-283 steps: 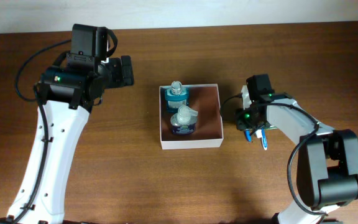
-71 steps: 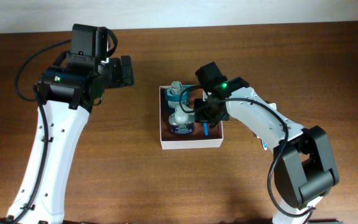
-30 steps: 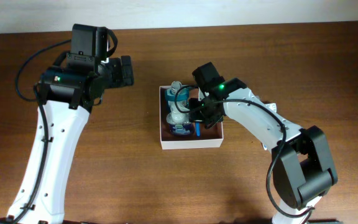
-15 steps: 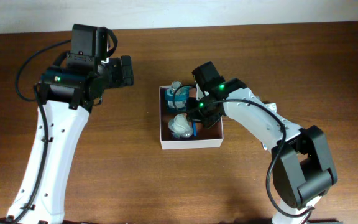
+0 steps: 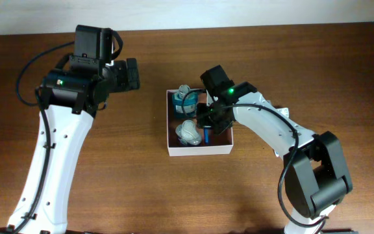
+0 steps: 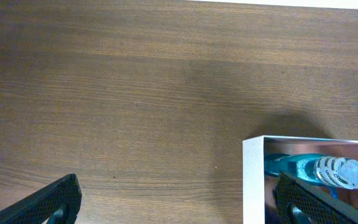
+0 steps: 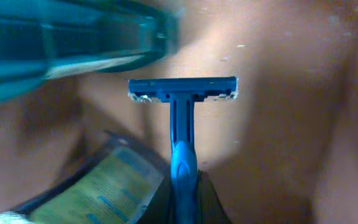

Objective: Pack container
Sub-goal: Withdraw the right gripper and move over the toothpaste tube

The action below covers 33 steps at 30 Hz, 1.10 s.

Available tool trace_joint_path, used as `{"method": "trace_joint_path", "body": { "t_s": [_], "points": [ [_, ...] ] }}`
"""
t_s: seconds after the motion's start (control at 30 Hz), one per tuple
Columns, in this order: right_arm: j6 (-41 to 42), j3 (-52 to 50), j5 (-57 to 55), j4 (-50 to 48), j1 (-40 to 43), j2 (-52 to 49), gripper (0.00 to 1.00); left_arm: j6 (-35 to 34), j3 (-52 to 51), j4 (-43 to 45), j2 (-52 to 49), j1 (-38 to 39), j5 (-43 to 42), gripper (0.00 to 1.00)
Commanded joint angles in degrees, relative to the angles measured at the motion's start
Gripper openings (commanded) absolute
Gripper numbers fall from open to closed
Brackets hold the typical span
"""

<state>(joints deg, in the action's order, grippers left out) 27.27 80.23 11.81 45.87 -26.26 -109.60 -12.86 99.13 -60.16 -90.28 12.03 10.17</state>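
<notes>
Right tool (image 5: 208, 125) clamps a blue razor (image 7: 181, 124) (head pointing away) inside the container (image 5: 200, 151); left tool (image 6: 179, 200) gapes.

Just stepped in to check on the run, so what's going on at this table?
The right tool is shut on a blue razor and holds it head first inside the right part of the white container; it is not yet released. A teal bottle and a pale bottle already sit in the left part. The left tool hangs open over the table, off to the left, holding nothing.
</notes>
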Motion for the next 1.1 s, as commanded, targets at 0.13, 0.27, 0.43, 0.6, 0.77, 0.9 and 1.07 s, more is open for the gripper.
{"method": "trace_joint_path", "body": {
  "t_s": [0.13,0.27,0.43,0.6,0.77,0.9,1.07],
  "points": [
    [-5.05,-0.59,-8.11,0.59,-0.37,-0.5,0.04,0.92,0.79,0.09,0.31,-0.2,0.79,0.99],
    [-5.64,-0.59,-8.81,0.09,-0.37,-0.5,0.04,0.92,0.79,0.09,0.31,-0.2,0.79,0.99],
    [-5.62,-0.59,-9.11,-0.98,-0.37,-0.5,0.05,0.92,0.79,0.09,0.31,-0.2,0.79,0.99],
    [-5.62,-0.59,-9.11,-1.2,-0.37,-0.5,0.05,0.92,0.79,0.09,0.31,-0.2,0.79,0.99],
    [-5.57,-0.61,-9.09,-1.18,-0.37,-0.5,0.14,0.92,0.79,0.09,0.31,-0.2,0.79,0.99],
    [-5.57,-0.61,-9.09,-1.18,-0.37,-0.5,0.25,0.94,0.79,0.09,0.31,-0.2,0.79,0.99],
    [-5.57,-0.61,-9.07,-1.18,-0.37,-0.5,0.28,0.92,0.79,0.09,0.31,-0.2,0.79,0.99]
  ]
}}
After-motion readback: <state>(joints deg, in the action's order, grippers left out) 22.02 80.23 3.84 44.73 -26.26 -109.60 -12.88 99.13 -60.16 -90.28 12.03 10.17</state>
